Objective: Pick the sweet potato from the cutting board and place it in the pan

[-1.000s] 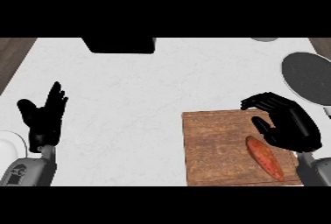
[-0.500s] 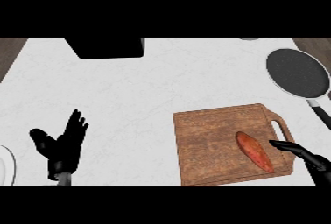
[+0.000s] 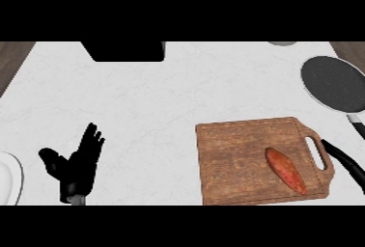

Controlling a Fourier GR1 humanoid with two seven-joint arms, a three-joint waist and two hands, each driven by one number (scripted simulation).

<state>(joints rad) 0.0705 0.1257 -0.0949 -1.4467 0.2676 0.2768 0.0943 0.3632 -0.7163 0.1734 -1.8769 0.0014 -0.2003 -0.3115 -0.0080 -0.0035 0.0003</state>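
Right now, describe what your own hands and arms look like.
The left hand is matte black with slim fingers and a thumb, joined to a grey forearm at the lower edge. Of the right hand, only slim black fingers show. No cables, markings or sleeves are visible.

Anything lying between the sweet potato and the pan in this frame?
In the head view, only the cutting board surface, its handle loop, and bare counter lie between the sweet potato and the pan. No other object sits there.
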